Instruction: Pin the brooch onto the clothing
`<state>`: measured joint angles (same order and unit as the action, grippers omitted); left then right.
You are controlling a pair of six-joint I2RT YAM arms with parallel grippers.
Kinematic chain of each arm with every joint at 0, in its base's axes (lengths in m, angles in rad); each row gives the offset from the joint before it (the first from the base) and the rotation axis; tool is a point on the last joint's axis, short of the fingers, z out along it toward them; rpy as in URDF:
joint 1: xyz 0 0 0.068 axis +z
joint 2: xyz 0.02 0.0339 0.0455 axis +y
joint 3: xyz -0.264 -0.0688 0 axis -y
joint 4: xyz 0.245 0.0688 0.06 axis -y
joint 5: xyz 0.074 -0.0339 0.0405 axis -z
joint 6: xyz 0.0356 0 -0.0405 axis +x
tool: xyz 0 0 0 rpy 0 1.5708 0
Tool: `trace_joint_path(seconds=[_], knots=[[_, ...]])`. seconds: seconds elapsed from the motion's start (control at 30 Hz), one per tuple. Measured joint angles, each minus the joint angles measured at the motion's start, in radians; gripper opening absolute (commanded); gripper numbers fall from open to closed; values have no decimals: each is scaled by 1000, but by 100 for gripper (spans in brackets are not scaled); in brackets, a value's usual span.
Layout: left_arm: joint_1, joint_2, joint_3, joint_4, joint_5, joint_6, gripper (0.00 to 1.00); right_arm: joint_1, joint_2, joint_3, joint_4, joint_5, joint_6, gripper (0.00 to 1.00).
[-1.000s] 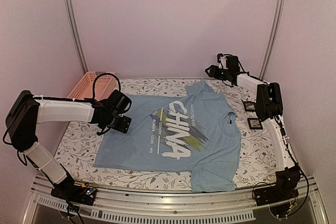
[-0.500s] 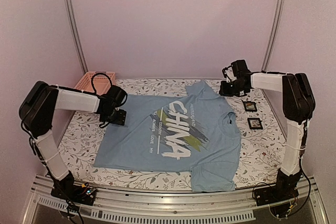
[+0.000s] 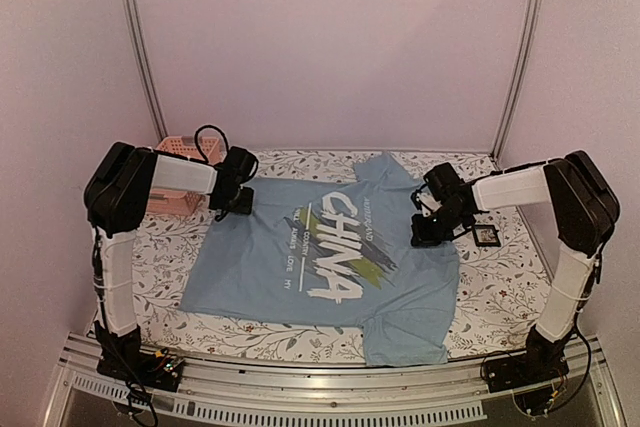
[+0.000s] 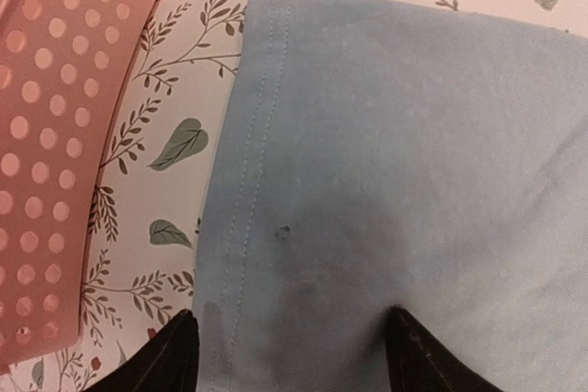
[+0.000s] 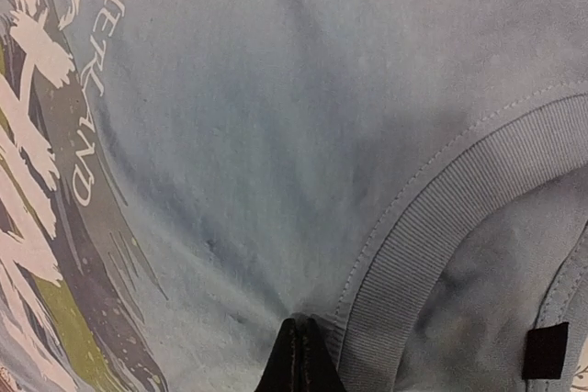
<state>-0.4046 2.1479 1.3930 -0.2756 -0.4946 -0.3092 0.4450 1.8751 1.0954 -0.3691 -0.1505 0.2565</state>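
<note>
**A:** Where does the shirt [image 3: 260, 257] lie against each hand?

**B:** It is spread flat in the middle of the table [image 3: 500, 287]. The left hand [image 3: 240, 197] sits at its upper-left corner. In the left wrist view, that hand [image 4: 289, 360] has its fingers [image 4: 179, 355] spread apart at the bottom of the frame, with the stitched hem running up between them.

**A:** And the other one?

**B:** The right hand [image 3: 425, 232] is at the collar [image 5: 432, 227], right of the print. In its own view, the hand [image 5: 296, 351] has its tips pressed together (one dark point, bottom centre) on the cloth just left of the ribbed band.

**A:** Is the brooch in it?

**B:** I cannot tell; I can make out no brooch in any view.

**A:** Counts?

**B:** One shirt, two hands, one pink basket [image 3: 180, 145] at upper left, and one small black frame [image 3: 487, 236] just below the right forearm.
</note>
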Motion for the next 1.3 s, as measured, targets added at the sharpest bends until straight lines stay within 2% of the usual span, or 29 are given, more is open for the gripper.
trace_joint_path(seconds=[0.4,0.63,0.73,0.97,1.17,1.3], knots=[[37,-90,-147,58,61,-107,68,-1,-69,-82,-5,32,34,0],[38,-101,-137,25,61,-72,69,-6,-69,6,-117,33,1,0],[38,-160,-165,1,63,-46,69,-31,-69,80,-141,34,-17,0],[2,-489,-376,-19,81,-105,69,-100,-69,140,-151,52,-44,0],[-132,-692,-656,-42,142,-309,67,-97,-69,103,-147,51,-47,0],[-152,-761,-824,-69,188,-461,67,-97,-64,61,-143,54,-47,0]])
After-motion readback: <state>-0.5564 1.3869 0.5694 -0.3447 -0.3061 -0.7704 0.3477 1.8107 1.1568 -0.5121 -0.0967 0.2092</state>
